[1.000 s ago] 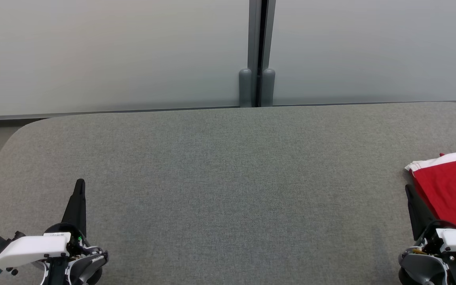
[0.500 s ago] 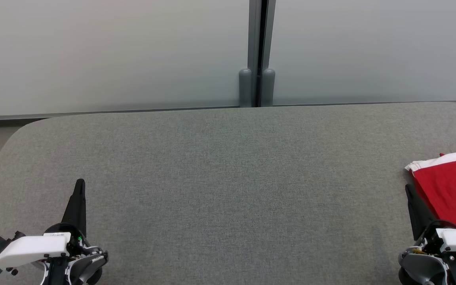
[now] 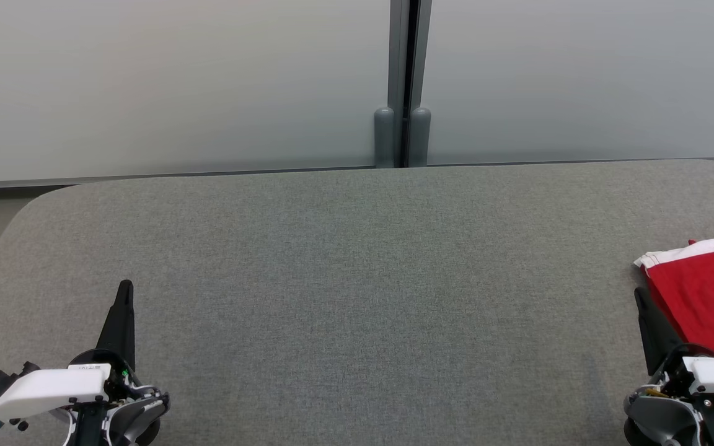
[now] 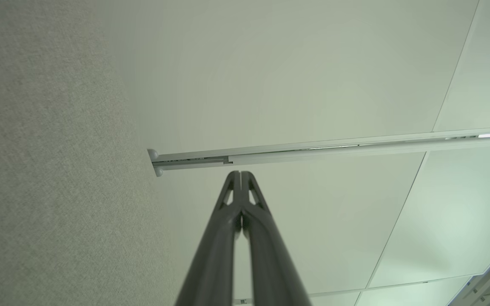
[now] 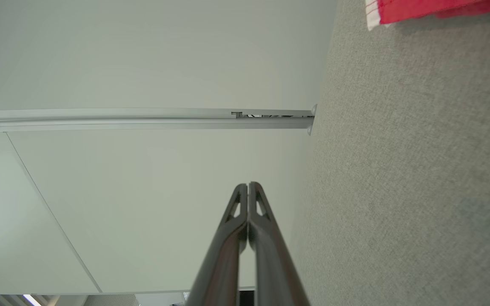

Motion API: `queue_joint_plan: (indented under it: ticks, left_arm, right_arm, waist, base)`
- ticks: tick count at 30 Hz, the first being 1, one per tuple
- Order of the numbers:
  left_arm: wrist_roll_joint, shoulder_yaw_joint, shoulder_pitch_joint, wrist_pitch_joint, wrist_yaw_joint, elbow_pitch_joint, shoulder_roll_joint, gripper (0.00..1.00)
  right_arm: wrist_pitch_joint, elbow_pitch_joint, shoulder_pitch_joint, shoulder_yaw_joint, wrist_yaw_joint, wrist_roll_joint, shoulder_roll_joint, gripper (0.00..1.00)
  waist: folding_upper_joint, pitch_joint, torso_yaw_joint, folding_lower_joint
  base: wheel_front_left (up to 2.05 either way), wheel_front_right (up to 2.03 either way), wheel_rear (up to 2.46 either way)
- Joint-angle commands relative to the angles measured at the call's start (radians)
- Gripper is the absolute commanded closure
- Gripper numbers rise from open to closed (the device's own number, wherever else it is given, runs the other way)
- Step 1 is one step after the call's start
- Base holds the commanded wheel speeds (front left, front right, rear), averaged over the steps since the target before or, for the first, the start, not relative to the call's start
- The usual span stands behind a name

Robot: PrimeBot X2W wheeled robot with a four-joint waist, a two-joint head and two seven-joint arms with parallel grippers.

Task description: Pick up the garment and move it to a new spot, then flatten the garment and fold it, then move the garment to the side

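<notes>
**Head view.**
- Grey woven-fabric bench [image 3: 357,297] with rounded far corners, spanning the width of the view.
- Pale grey partition panels [image 3: 177,87] behind the bench, joined at a dark grey upright post [image 3: 401,80].
- Red cloth garment with white edging [image 3: 710,297], lying on the bench at the far right edge and partly cut off by the frame.
- Left jaws at the lower left. The long dark fingers [image 3: 120,322] are pressed together, point away across the bench and hold nothing.
- Right jaws at the lower right. The dark fingers [image 3: 654,334] lie just beside the garment's near left edge. Whether they touch it cannot be told here.

**Left wrist view.**
- The two dark fingers [image 4: 228,221] of the left jaws are closed tip to tip, with nothing between them.
- The grey bench surface [image 4: 36,170] lies along the left side.
- The pale panels and a light metal rail [image 4: 313,154] lie beyond the tips.

**Right wrist view.**
- The dark fingers [image 5: 232,229] of the right jaws are fully together and empty.
- The bench fabric [image 5: 419,170] is on the right side.
- A corner of the garment [image 5: 419,8], red with a white hem, sits at the top right, well apart from the fingertips.
- A pale rail [image 5: 143,117] crosses the panels.
</notes>
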Motion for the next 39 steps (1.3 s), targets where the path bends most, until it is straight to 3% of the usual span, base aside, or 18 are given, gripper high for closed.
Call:
queue_joint_plan:
  ticks: [1, 39]
  left_arm:
    - [-0.001, 0.004, -0.012, 0.003, -0.004, 0.001, 0.005, 1.00]
    - [-0.001, 0.004, -0.012, 0.003, -0.004, 0.001, 0.005, 1.00]
  right_arm:
    - [0.003, -0.002, -0.005, -0.002, 0.000, 0.002, -0.009, 1.00]
    - [0.003, -0.002, -0.005, -0.002, 0.000, 0.002, -0.009, 1.00]
  waist:
    - [-0.0001, 0.000, 0.000, -0.0001]
    - [-0.0001, 0.000, 0.000, -0.0001]
  base:
    - [0.00, 0.00, 0.00]
    - [0.00, 0.00, 0.00]
